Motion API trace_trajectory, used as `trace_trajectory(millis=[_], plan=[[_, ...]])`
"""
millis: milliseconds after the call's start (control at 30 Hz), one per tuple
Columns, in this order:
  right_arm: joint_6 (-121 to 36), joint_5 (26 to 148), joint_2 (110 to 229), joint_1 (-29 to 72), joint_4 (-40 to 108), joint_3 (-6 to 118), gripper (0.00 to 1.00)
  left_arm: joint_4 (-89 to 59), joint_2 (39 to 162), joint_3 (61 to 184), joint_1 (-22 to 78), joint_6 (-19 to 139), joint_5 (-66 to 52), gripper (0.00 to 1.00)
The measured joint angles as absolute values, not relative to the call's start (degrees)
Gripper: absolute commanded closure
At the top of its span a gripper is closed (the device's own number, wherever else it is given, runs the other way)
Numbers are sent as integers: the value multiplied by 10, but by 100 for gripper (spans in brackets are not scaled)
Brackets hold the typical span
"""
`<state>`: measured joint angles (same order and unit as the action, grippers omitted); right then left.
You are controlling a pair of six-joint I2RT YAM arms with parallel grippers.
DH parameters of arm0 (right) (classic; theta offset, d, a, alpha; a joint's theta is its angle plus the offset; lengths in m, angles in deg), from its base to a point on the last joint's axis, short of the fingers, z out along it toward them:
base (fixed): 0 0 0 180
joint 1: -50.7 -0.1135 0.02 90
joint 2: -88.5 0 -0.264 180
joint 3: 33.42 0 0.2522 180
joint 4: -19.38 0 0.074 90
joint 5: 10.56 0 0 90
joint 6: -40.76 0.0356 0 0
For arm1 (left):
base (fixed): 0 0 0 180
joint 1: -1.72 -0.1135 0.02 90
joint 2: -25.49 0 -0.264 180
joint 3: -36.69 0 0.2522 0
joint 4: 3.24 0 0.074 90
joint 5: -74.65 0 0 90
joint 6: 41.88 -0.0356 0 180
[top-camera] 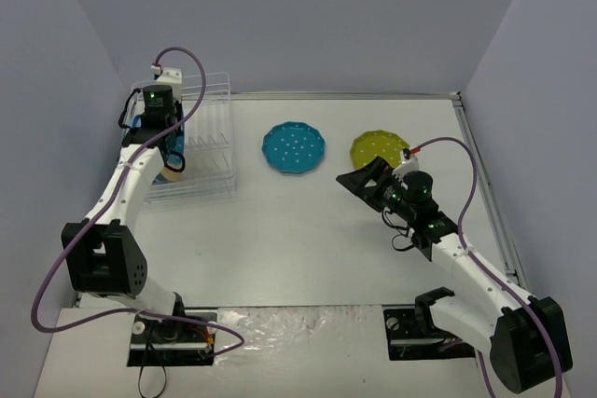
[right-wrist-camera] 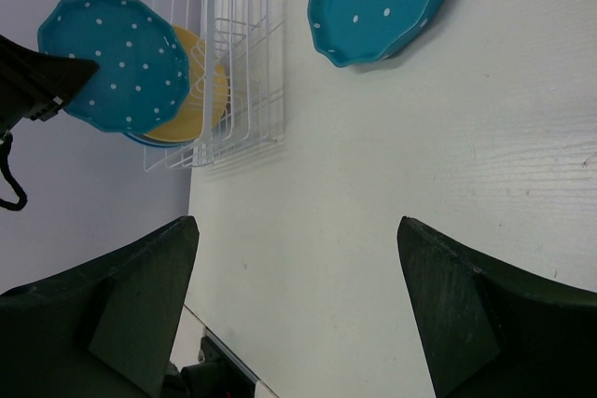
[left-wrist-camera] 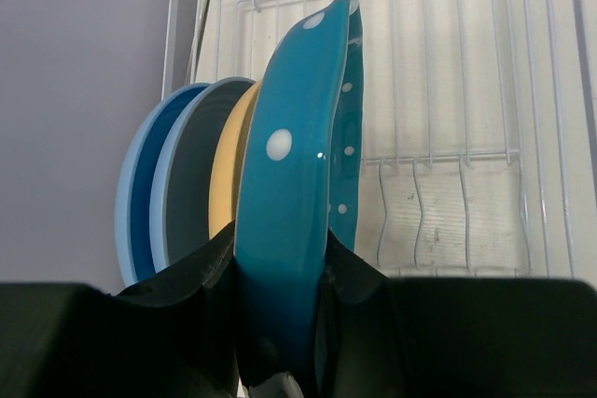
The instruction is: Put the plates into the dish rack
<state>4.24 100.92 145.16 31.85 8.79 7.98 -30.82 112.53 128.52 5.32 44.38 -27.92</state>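
Left end effector [left-wrist-camera: 280, 277] grips teal plate [left-wrist-camera: 289, 137] at dish rack [left-wrist-camera: 448, 157]; right end effector [right-wrist-camera: 297, 230] wide

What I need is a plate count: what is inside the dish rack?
Two light blue plates and an orange-yellow plate stand on edge in the dish rack; the left claw grips a teal dotted plate beside them. Their lower edges are hidden behind the claw.

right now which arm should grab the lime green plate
right: right gripper is open beside the lime green plate; left gripper holds a teal plate at the dish rack
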Motion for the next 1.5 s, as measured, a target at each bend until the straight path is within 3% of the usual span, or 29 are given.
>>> trace_trajectory(millis=[1500], plan=[[51, 1014, 1461, 319, 59, 62, 16, -314, 1191, 1285, 62, 458, -325, 100]])
